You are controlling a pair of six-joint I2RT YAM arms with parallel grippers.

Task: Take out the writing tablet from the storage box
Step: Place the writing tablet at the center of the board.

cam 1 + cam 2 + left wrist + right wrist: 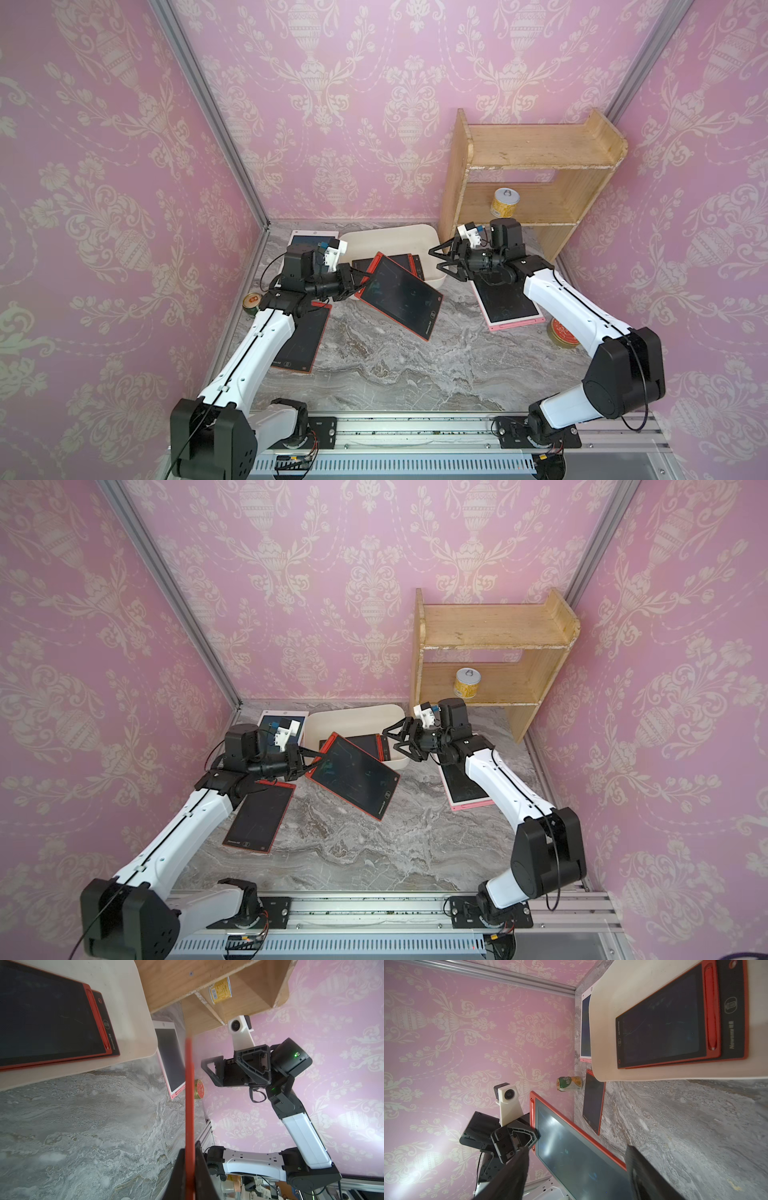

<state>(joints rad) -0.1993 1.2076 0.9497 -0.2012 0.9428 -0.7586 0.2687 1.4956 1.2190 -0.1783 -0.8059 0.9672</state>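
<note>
Left tool [366,279] pinches the writing tablet [399,297] by its edge just beside the storage box [386,236]; that thin hold may slip. Right tool [444,265] gapes empty.

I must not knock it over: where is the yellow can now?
In both top views the yellow can stands upright on the lower tier of the wooden shelf, at the back right of the table.

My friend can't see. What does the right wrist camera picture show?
The left pincer is shut on a red tablet, lifted above the marble table. Nearby, the cream box holds two more red tablets.
</note>
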